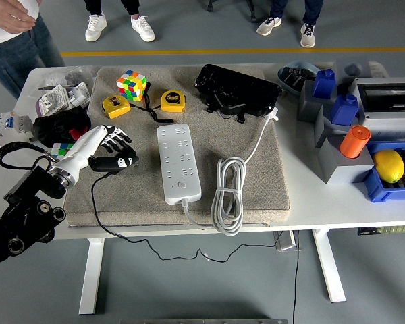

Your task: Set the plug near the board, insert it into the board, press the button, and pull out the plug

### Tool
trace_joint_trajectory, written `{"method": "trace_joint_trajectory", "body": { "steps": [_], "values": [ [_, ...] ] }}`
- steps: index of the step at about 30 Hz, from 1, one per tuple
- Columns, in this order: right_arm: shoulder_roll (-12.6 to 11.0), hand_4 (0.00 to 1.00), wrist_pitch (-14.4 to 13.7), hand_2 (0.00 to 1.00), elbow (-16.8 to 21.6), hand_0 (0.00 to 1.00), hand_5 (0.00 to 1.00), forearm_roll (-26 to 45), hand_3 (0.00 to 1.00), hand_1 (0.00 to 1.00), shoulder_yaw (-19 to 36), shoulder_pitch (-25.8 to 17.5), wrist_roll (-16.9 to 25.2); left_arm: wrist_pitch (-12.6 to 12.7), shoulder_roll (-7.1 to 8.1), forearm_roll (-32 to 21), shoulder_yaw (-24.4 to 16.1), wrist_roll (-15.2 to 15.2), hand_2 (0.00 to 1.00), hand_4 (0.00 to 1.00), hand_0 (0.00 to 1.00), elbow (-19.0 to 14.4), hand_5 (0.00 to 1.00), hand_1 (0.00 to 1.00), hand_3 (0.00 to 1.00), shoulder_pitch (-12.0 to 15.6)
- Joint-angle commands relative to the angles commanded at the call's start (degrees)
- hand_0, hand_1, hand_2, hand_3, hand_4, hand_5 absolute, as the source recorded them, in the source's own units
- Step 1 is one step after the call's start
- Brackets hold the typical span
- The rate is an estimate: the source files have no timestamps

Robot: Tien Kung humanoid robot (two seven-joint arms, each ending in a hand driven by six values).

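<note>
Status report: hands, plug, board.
Left hand closed on the plug, on the mat left of the board. Right hand out of view. Plug not inserted. Nothing lies between plug and board.

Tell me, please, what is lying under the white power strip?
The white power strip lies on a grey mat, which rests on the white table. Whatever the strip itself covers cannot be seen.
</note>
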Motion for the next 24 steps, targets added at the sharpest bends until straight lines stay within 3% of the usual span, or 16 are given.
{"method": "trace_joint_trajectory", "body": {
  "steps": [24],
  "values": [
    [-0.11,0.998,0.09,0.697,0.05,0.709,0.607,-0.03,0.593,0.712,-0.24,0.02,0.09,0.37,0.02,-0.38,0.74,-1.13,0.505,0.837,0.416,-4.56,0.23,0.455,0.531,1.27]
  ]
}}
